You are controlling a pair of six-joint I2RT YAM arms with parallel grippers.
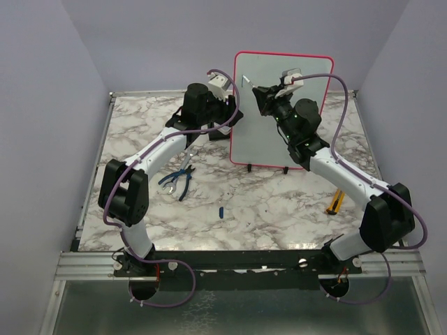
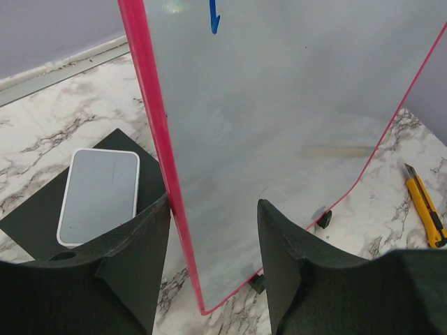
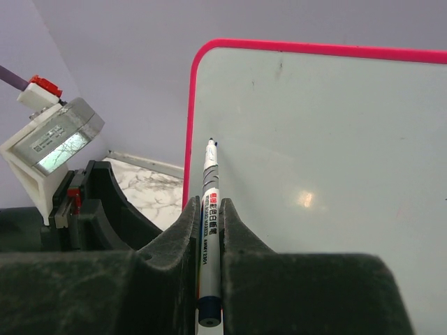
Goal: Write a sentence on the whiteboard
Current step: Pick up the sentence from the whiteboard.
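Note:
The whiteboard stands upright at the back middle of the table, pale with a red-pink frame. My right gripper is shut on a white marker; its tip touches the board near the upper left corner. One short blue stroke shows on the board; no words of the sentence show. My left gripper is open, its fingers astride the board's left frame edge about halfway up, in the top view.
A black-and-white eraser block lies just left of the board. Blue-handled pliers and a small blue cap lie on the marble table in front. A yellow utility knife lies at the right, also in the left wrist view.

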